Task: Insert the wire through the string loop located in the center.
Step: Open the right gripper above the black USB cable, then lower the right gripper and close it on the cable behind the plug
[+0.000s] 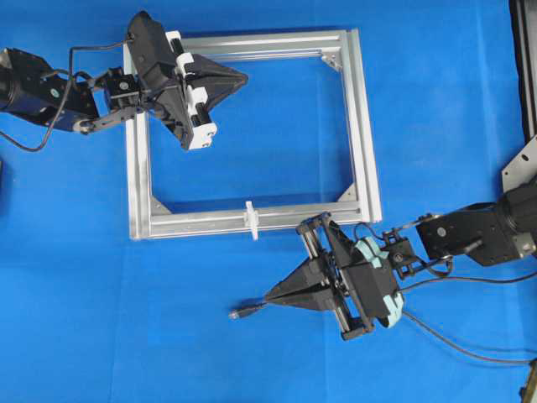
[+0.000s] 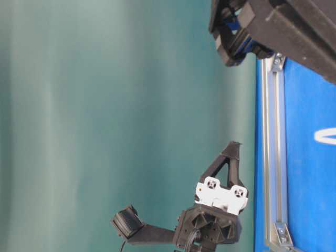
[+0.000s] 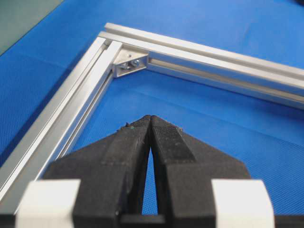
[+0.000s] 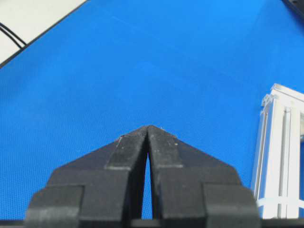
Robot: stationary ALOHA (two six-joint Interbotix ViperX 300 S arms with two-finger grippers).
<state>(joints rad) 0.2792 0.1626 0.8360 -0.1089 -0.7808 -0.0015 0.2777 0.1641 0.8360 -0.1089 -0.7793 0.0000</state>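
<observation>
The wire's plug (image 1: 237, 313) lies on the blue mat just left of and below my right gripper (image 1: 267, 296). Its thin black cable runs back under that gripper. The right gripper (image 4: 149, 127) is shut, nothing shows between its tips, and the wire is hidden in its wrist view. The string loop (image 1: 250, 220) sticks out white across the near bar of the silver frame (image 1: 361, 126); it also shows as the white loop (image 2: 325, 136) and as the white tie (image 4: 280, 202). My left gripper (image 1: 246, 80) hovers shut and empty inside the frame's far left corner (image 3: 150, 117).
A corner bracket (image 3: 129, 64) sits ahead of the left gripper. The frame bar (image 4: 280, 156) runs along the right of the right wrist view. The mat's edge and black cables (image 4: 9, 35) are at the far left there. A metal bracket (image 1: 520, 164) stands at the right edge.
</observation>
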